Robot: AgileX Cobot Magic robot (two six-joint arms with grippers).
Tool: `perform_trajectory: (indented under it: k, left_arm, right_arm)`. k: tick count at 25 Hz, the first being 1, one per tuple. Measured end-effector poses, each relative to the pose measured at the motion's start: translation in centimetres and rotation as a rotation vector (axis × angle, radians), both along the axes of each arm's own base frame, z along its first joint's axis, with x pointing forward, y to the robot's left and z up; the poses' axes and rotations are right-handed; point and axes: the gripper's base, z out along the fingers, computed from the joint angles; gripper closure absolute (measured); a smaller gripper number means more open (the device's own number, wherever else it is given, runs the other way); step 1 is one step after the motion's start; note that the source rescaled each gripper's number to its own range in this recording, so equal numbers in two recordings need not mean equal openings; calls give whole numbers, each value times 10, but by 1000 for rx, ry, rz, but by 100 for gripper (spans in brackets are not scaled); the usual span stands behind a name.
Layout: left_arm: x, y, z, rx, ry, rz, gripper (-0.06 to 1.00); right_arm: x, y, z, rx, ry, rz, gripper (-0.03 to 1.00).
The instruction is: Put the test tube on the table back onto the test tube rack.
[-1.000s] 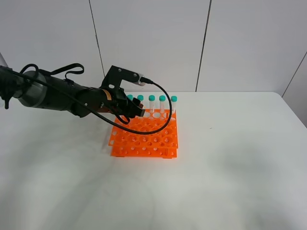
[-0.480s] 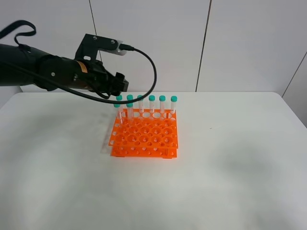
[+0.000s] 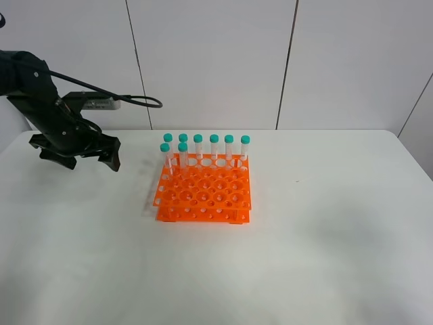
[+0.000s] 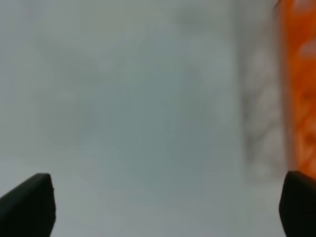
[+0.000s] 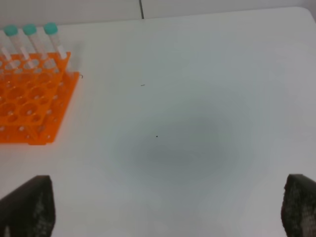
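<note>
Eight teal-capped tubes [image 3: 198,147] counted from the high camera, all upright in the test tube rack [image 3: 205,192], long axes vertical: six along the back row, two in the next. Saw no test tube lying on the desk [image 3: 325,257]; judged it already among those eight, which one not told apart. Found the left tool [image 3: 80,156] low over the desk, well apart from the rack on its left side, and nearer it than any other arm in view. Noted wide bare room all round.

From the left wrist: fingertips [image 4: 27,205] spread far apart, nothing between, blurred orange at one edge.

From the right wrist: right tool [image 5: 162,207] likewise spread and empty, rack off to one corner.
</note>
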Motion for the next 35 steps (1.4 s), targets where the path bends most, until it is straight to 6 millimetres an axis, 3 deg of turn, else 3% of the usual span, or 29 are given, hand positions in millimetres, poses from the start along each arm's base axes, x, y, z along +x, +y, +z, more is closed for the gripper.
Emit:
perform_trajectory:
  k: [7,10,13,20,24,28,31,35]
  left_arm:
    - [-17,22,-3,7,230,47,-5]
    - [-29,29,6,5,268,75,-5]
    - [-54,31,19,11,259,80,-5]
    - [-148,33,52,10,105,80,-5]
    - [-208,34,52,4,-25,83,-5]
    - [-269,33,50,-22,-205,86,-5]
    - [-309,34,63,-31,-415,82,-5]
    - [-348,36,66,-12,-631,71,-5]
  right_arm:
    - [0,0,0,-5,0,-3,-3]
    - [0,0,0,0,0,0,-3]
    - [0,0,0,0,0,0,-3]
    - [0,0,0,-5,0,-3,-3]
    - [0,0,0,-5,0,-3,-3]
    - [0,0,0,-5,0,-3,-3]
    - [0,0,0,-5,0,-3,-3]
    - [0,0,0,-5,0,-3,-3]
